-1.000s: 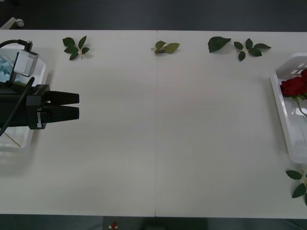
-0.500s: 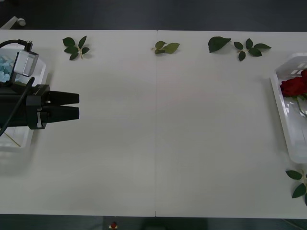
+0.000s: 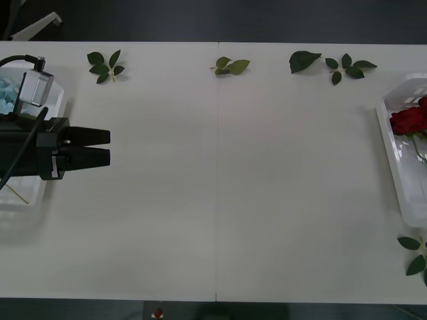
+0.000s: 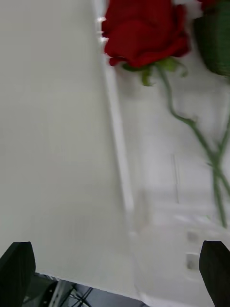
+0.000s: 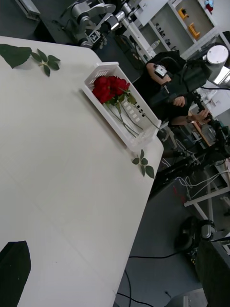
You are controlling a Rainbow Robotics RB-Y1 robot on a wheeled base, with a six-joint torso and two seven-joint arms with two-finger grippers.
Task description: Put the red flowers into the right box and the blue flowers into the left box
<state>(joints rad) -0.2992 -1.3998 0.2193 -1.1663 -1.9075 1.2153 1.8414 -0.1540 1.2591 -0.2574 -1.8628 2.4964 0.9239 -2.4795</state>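
worktop [image 3: 220,173]: bare across the middle, with only loose leaf sprigs [image 3: 105,66] along its far edge. right box [image 3: 400,167], at the right edge, holds the red flowers [image 3: 408,120]; left box [image 3: 40,183], at the left edge, holds the blue flowers [image 3: 7,93]. left end effector [image 3: 100,148] hovers beside the left box, fingers apart, holding nothing. right end effector [image 4: 115,268] hangs over the right box's rim, fingers apart and empty. sorting appears complete; a good finish would be lifting each arm straight clear, without snagging stems.
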